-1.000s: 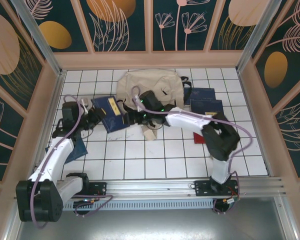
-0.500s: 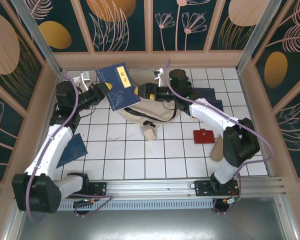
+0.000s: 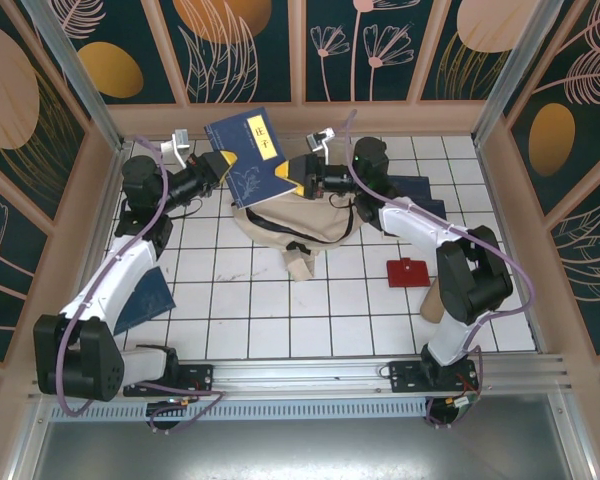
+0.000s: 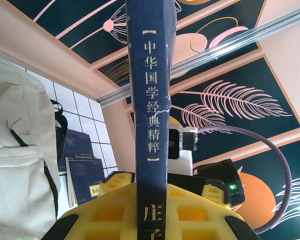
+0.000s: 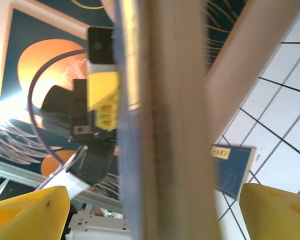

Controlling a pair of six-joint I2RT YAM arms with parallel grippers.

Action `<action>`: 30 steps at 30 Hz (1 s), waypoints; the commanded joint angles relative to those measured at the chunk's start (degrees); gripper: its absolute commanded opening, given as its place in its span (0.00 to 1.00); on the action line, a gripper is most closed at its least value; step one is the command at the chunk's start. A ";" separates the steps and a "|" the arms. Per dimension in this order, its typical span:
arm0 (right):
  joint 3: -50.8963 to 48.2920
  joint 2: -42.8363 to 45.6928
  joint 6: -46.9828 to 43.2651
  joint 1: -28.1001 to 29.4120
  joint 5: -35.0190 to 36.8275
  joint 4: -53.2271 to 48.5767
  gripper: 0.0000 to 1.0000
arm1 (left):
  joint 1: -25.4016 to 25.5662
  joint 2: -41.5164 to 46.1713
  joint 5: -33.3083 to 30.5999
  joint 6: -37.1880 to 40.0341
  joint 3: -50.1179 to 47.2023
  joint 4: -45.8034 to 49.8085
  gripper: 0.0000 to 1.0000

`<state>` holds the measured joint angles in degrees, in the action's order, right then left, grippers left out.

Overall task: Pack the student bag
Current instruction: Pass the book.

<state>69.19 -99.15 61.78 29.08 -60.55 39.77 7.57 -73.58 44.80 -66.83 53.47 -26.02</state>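
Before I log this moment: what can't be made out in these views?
Top external: the mouth of the student bag is hidden under the raised book; open or zipped, cannot tell.
Right wrist: the book's edge is blurred, too near the lens.
Left wrist: the left gripper is cut off by the bottom edge.

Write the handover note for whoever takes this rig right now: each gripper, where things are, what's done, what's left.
Left gripper: shut on the navy book, held in the air above the student bag.
Right gripper: open, fingers either side of that book's edge, not clamped.
The student bag lies on the tiles; I cannot tell if it is open.
Done: one book lifted.
Left: bag it, then the navy books on the right, the book by the left arm, and the red item.
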 commanded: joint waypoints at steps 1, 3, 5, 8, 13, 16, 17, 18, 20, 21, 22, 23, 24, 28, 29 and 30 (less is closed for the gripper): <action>-1.78 2.01 4.65 -0.05 -3.08 7.69 0.84 | 0.16 -0.54 0.98 -1.11 1.41 -5.29 0.00; -2.39 2.68 5.33 -0.16 -2.14 8.22 0.77 | 0.16 -0.64 1.06 -1.35 1.28 -5.72 0.00; -2.18 2.85 5.44 0.00 -1.64 7.90 0.69 | 0.16 -0.88 1.21 -1.36 1.28 -5.73 0.00; -1.37 2.60 4.76 0.53 -1.09 6.48 0.59 | 0.11 -1.34 1.69 -1.81 1.22 -6.46 0.00; -0.14 1.94 2.49 0.65 1.43 1.73 0.36 | 0.16 -1.82 2.22 -1.96 1.28 -6.92 0.00; -1.62 3.04 1.75 -0.09 3.81 1.06 0.15 | 0.16 -1.89 1.14 0.02 1.67 -3.38 0.10; -2.10 3.78 0.54 -0.48 4.89 -0.73 0.07 | 0.16 -1.83 0.03 1.58 1.94 -0.77 0.23; -2.74 4.51 -0.97 -0.94 6.20 -2.97 0.03 | 0.16 -1.98 -1.14 3.24 1.94 2.13 0.34; -4.36 7.03 -5.47 -2.29 9.22 -9.14 0.00 | 0.16 -2.56 -5.25 8.84 3.73 10.16 0.56; -4.90 8.31 -7.75 -3.01 10.36 -12.36 0.00 | 0.19 -2.93 -6.93 11.32 4.29 13.38 0.62; -5.55 9.93 -11.02 -3.96 12.13 -16.88 0.00 | 0.20 -3.35 -8.92 14.25 4.67 16.50 0.66; -6.17 11.70 -14.07 -4.91 14.14 -21.40 0.00 | 0.45 -3.65 -10.71 16.78 4.87 18.79 0.67; -6.78 13.29 -16.71 -5.84 15.73 -25.02 0.00 | 0.67 -3.81 -12.18 19.03 5.04 20.47 0.68; -8.97 20.80 -25.91 -11.09 23.38 -40.04 0.00 | 5.60 -6.20 -21.72 31.38 9.37 31.01 0.73; -9.67 22.54 -27.41 -12.79 25.06 -43.15 0.00 | 7.67 -7.30 -24.18 34.29 11.06 33.74 0.75; -10.33 23.97 -28.26 -14.51 26.31 -45.40 0.00 | 9.53 -8.57 -25.85 36.78 12.62 35.95 0.75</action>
<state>60.10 -80.53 42.70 17.56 -40.88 5.21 12.97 -80.03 27.03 -42.68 61.87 -0.30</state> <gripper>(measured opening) 0.114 0.751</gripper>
